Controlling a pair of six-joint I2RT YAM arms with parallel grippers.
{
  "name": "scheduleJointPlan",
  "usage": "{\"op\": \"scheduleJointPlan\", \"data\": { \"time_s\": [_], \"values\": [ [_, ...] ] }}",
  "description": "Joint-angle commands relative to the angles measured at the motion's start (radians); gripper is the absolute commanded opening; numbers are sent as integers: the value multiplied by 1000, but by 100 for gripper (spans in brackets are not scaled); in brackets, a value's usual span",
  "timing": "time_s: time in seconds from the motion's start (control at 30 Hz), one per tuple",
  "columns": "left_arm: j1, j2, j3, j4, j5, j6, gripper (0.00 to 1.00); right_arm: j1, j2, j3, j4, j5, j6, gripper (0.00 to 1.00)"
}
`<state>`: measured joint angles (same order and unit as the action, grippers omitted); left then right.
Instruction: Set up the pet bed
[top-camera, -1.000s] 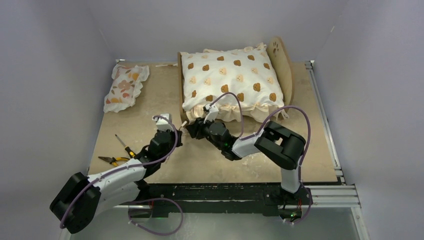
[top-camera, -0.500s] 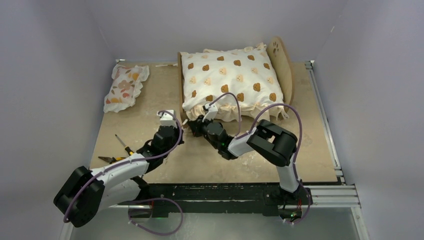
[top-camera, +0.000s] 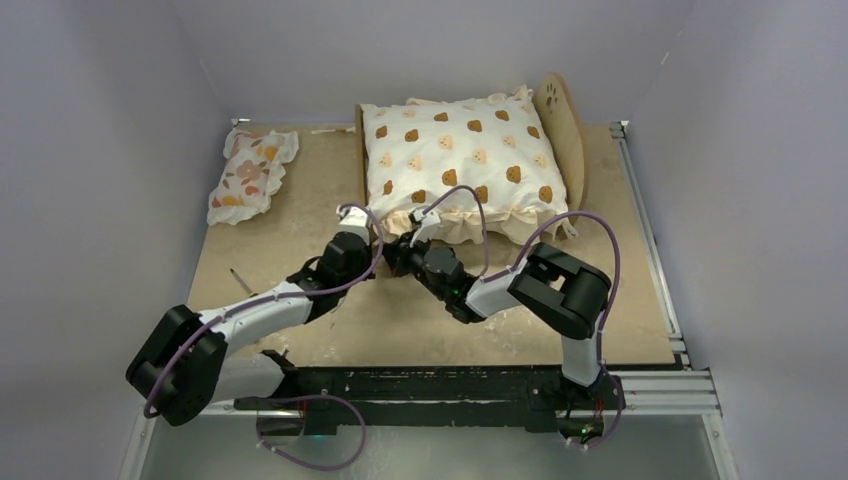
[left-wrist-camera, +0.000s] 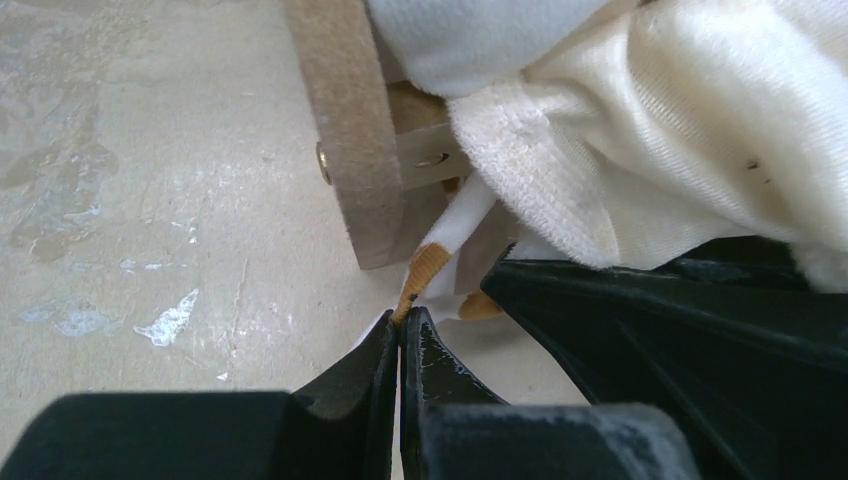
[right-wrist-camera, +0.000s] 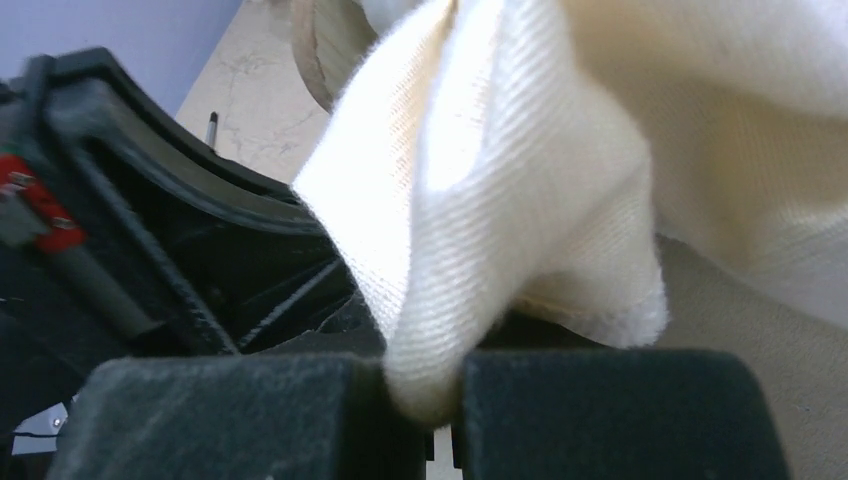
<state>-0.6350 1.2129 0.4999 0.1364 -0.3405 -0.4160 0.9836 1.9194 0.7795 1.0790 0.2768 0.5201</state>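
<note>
Where the pet bed (top-camera: 565, 125) stands at the far middle of the surface (top-camera: 620, 300), its rounded headboard with the paw-print cutout rises on the right, and a cream bear-print cushion (top-camera: 455, 150) covers its top, the ruffle hanging over the near edge. Both arms reach low across the surface toward the bed's near left corner and meet there, side by side. The left arm stretches out long and nearly flat from its base, angling in from the left. The right arm folds back at the elbow and comes in from the right. The left fingers (left-wrist-camera: 388, 345) are pressed together just in front of the end of the wooden side rail (left-wrist-camera: 350, 130). A thin white strip with a tan tip (left-wrist-camera: 430, 265) reaches their tips, though whether it is pinched cannot be told. The right fingers (right-wrist-camera: 500, 400) are clamped on a fold of the cushion's white ruffle. A small floral pillow (top-camera: 250, 175) lies well apart at the far left, and a screwdriver (top-camera: 240, 278) rests near the left arm.
</note>
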Motion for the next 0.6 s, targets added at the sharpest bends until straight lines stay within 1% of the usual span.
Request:
{"op": "scheduleJointPlan", "data": {
  "time_s": [0.0,0.13,0.3,0.37,0.43,0.5,0.57],
  "values": [
    [6,33,46,-36,54,45,0,3,-50,-8,56,-25,-45,0],
    [5,65,60,-36,80,71,0,3,-54,-2,49,-46,-54,0],
    [6,111,60,42,145,110,0,3,-51,21,-11,-59,-62,10],
    [5,131,62,67,160,118,0,3,-66,19,-49,-56,-51,17],
    [5,147,62,84,168,124,0,3,-100,11,-102,-30,-32,28],
    [5,161,64,94,171,127,0,3,-146,3,-170,-2,-10,40],
    [6,176,69,99,177,128,0,3,-198,-10,-250,30,26,49]
  ]
}}
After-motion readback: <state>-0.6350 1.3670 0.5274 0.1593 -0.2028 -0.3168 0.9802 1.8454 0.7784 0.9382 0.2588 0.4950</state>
